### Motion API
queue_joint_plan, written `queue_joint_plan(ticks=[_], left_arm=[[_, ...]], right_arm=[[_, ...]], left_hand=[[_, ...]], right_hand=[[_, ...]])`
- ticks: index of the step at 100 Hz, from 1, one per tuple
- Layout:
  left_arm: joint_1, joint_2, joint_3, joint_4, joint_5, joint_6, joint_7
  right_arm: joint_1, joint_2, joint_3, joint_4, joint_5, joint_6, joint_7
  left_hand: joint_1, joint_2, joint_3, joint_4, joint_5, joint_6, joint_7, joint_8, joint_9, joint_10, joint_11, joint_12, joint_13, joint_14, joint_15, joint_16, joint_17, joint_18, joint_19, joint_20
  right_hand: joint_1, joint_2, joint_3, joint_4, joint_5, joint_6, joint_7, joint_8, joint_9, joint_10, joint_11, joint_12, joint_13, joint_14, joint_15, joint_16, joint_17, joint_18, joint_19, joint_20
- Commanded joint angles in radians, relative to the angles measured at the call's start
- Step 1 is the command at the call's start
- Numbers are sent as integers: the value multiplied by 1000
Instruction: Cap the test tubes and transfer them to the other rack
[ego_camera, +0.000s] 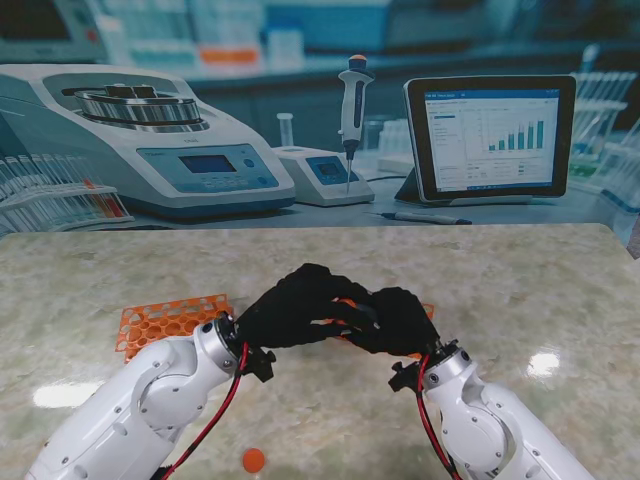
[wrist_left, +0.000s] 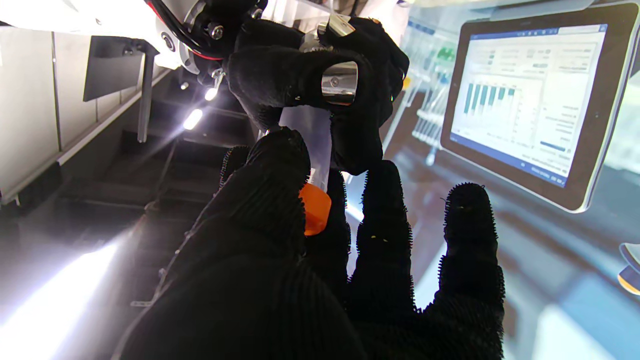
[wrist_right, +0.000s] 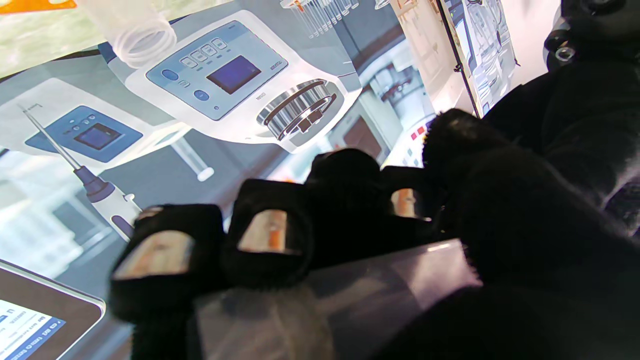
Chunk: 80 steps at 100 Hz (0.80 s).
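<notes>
Marble-patterned table top (ego_camera: 300, 270) fills the near half of the stand view, and behind its far edge stands a printed laboratory backdrop (ego_camera: 180, 150) with a centrifuge, a pipette and a tablet screen. On the left part of the table lies an orange rack (ego_camera: 165, 322); whether its holes hold anything I cannot tell. A second patch of orange (ego_camera: 430, 312) shows just right of the hands, mostly hidden by them. One loose orange cap (ego_camera: 254, 460) lies on the table near me, between the two arms. Both hands are raised over the middle of the table and meet there, fingers touching. The right hand (ego_camera: 400, 320) is closed around a clear test tube (wrist_left: 311, 137); in the right wrist view its curled fingers (wrist_right: 270, 235) wrap over the transparent wall of the tube. The left hand (ego_camera: 290, 305) pinches a small orange cap on the tube (wrist_left: 314, 207) between thumb and a finger, and this cap sits at the end of the tube; its other fingers (wrist_left: 470, 235) are stretched out and apart.
</notes>
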Motion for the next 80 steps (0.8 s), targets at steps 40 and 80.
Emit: queue_joint_plan(ticks=[40,80], left_arm=[[-1,-2,6,-2,-18,27,-12],[-4,4,6,-7,-8,42,-32]], right_arm=[[-33,-1,-19,-54,-26,-35,9],[-42,2,-19,-67,-33,-55,17]], left_hand=[[97,64,25,39,-13,148,210,236,94,0,20,286,126,-22,138,129,64,-35,241,130],[123,53,28,65,-70,145,309,315,214,8,-34,550,194,-56,360,179,194,-63,436,190]], right_hand=[[18,16,13,-21,10,-73,35,26,14,-5,-4,13,34,-55,20,24,21,-10,48,2],[17,14,12,-22,10,-73,35,26,12,-7,-6,12,34,-51,14,22,20,-7,43,0]])
